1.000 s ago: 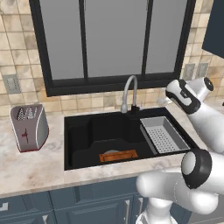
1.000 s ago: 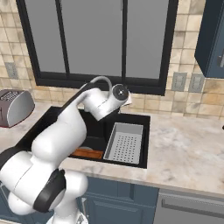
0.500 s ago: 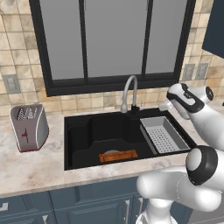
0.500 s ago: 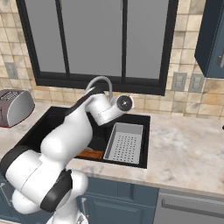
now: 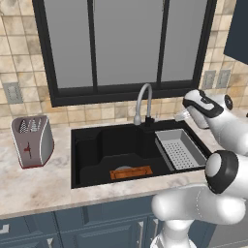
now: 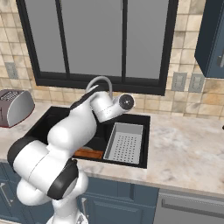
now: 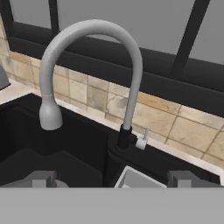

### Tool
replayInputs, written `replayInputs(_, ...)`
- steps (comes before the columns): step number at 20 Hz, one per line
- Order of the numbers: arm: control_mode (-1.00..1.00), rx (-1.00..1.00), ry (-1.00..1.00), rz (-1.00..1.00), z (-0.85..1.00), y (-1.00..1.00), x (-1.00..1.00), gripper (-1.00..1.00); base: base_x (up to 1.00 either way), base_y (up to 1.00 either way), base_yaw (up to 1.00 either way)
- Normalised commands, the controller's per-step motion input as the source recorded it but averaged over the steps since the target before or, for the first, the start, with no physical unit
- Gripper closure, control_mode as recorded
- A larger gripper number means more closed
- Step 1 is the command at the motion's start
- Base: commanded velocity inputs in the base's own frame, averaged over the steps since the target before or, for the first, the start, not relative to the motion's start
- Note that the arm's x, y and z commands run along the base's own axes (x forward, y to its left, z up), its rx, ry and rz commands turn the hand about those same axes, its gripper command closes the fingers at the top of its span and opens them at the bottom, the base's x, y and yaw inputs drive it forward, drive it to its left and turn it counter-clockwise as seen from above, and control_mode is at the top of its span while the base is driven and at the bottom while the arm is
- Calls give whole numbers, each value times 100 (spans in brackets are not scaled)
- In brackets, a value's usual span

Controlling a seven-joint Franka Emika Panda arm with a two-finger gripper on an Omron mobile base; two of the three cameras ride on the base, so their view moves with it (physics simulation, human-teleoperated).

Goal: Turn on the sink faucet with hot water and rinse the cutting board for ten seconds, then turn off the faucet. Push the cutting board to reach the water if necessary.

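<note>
Swinging lower and closer to the sink faucet (image 7: 94, 52) than a second ago, my gripper (image 7: 114, 178) hangs wide open and empty, the small lever (image 7: 142, 141) at about 1 o'clock of its tips. No water runs yet, and the cutting board (image 5: 131, 172) lies on the floor of the sink (image 5: 89, 155) (at 7 o'clock of the spout). I judge the risk is overshooting that tiny lever, or nudging it toward cold.
</note>
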Motion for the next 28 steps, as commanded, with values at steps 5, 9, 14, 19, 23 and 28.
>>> replayInputs(5, -100, 0, 0, 0, -2, 0, 23, -100, 0, 0, 0)
replayInputs(9, -100, 0, 0, 0, -20, -1, 12, -100, 0, 0, 0)
replayInputs(14, -100, 0, -1, 0, -24, 0, 15, -100, 0, 0, 0)
replayInputs(19, -100, 0, -5, 0, -30, 0, 15, -100, 0, 0, 0)
replayInputs(23, -100, 0, -5, 0, -28, 0, 21, -100, 0, 0, 0)
replayInputs(28, -100, 1, -6, -1, -15, 0, 18, -100, 0, 0, 0)
